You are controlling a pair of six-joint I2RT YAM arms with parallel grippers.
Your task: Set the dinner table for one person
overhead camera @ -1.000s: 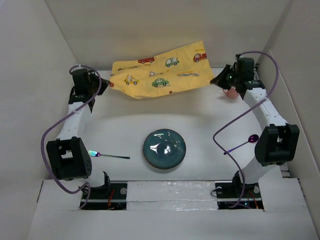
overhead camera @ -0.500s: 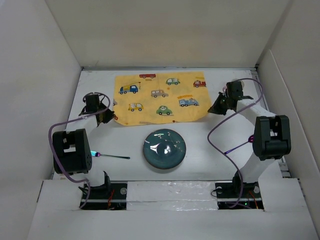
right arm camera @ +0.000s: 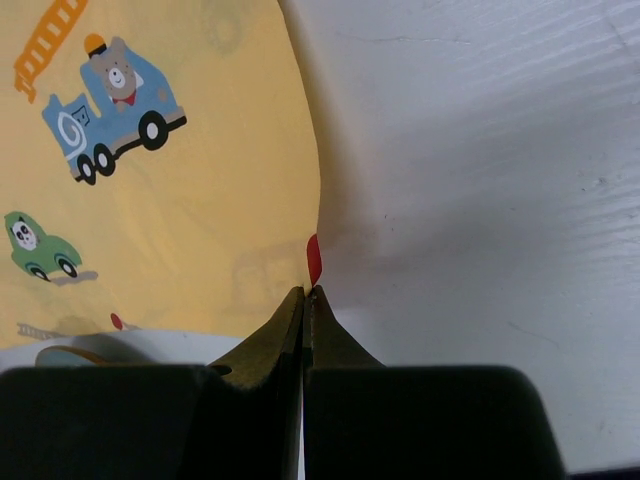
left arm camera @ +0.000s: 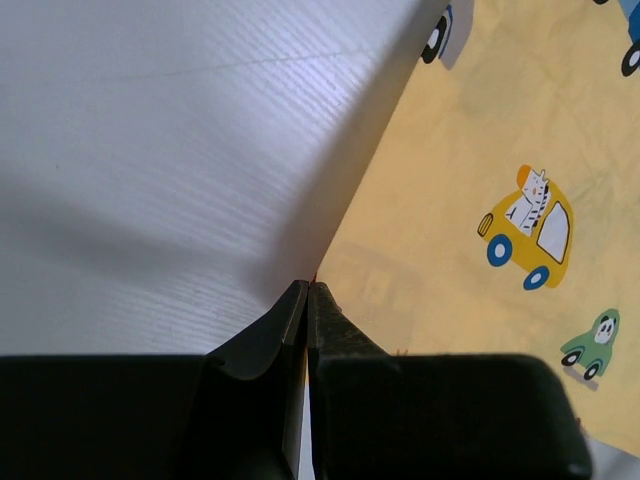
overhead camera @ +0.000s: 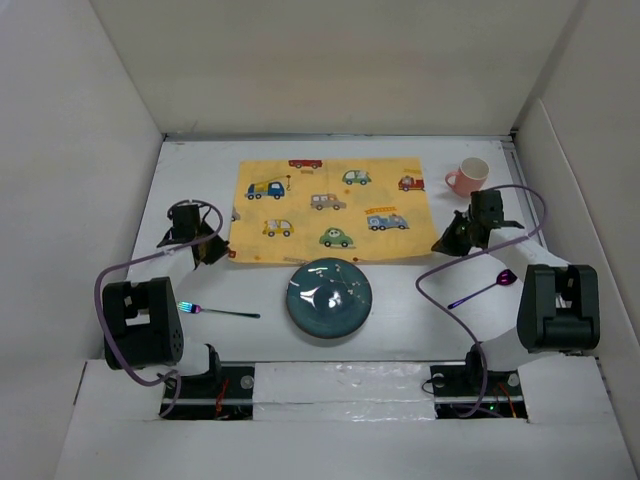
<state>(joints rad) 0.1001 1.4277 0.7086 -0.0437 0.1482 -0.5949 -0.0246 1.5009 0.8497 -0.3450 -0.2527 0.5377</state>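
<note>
yellow placemat (overhead camera: 330, 210) corners clamped by left gripper (left arm camera: 307, 288) and right gripper (right arm camera: 304, 292).

The top camera looks steeply down from above the near edge, far enough off to hold the whole dinner table (overhead camera: 400, 300). The 2 wrist cameras sit close, sighting along the left gripper (left arm camera: 306, 292) and right gripper (right arm camera: 304, 295) at the near left and near right corners of the placemat (overhead camera: 330, 215). All 3 views share the placemat.
</note>
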